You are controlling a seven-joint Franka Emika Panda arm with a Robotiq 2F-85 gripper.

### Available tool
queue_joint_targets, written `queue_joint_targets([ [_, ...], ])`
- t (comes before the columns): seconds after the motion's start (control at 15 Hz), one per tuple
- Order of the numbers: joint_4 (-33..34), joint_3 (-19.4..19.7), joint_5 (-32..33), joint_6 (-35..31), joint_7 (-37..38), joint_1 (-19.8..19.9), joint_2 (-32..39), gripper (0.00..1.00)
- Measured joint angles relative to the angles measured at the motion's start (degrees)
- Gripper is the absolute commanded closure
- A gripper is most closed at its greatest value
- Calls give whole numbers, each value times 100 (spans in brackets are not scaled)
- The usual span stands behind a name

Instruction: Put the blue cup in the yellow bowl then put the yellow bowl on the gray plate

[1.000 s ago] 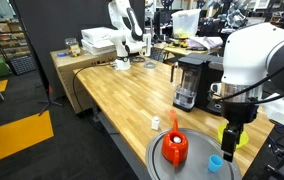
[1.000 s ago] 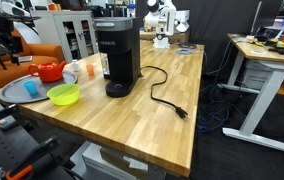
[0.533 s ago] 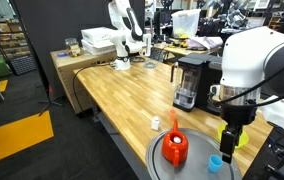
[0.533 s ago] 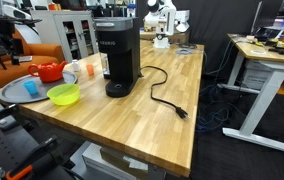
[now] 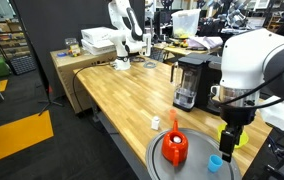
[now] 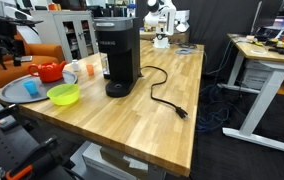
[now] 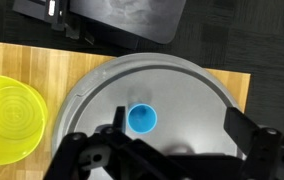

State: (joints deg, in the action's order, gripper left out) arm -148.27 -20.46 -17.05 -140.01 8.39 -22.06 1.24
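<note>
While the robot arm hangs over 1 end of a long wooden table (image 5: 112, 95), its claw (image 5: 229, 146) points straight down above the gray plate (image 5: 197, 166), with its 2 fingers spread wide and nothing between them.

The gray plate lies at that end of the table, close to the corner. The blue cup (image 7: 142, 120) stands upright on the plate, mouth up, a little off the plate's middle. In the wrist view it sits on the bare gray surface just beyond the claw, touched by neither finger. In an exterior view the same cup (image 5: 215, 162) shows below the claw, near the plate's rim.

The yellow bowl (image 7: 7, 118) rests empty on the wood just beside the plate's rim, not on the plate. In an exterior view it (image 6: 64, 95) lies near the table's short edge, between the plate and a black coffee machine (image 6: 114, 58).

A red kettle-like object (image 5: 175, 148) stands on the plate, apart from the cup. A small white cylinder (image 5: 156, 123) stands on the wood just outside the rim. A black cable (image 6: 167, 100) trails from the coffee machine across the tabletop.
</note>
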Motion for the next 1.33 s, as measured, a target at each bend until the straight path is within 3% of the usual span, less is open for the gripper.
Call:
queue_joint_targets([
  [0.33, 26, 96, 680, -502, 698, 7, 591, 0],
  [0.8, 326, 84, 695, -1215, 773, -21, 1516, 0],
  [1.33, 370, 85, 695, -1242, 771, -17, 1614, 0],
])
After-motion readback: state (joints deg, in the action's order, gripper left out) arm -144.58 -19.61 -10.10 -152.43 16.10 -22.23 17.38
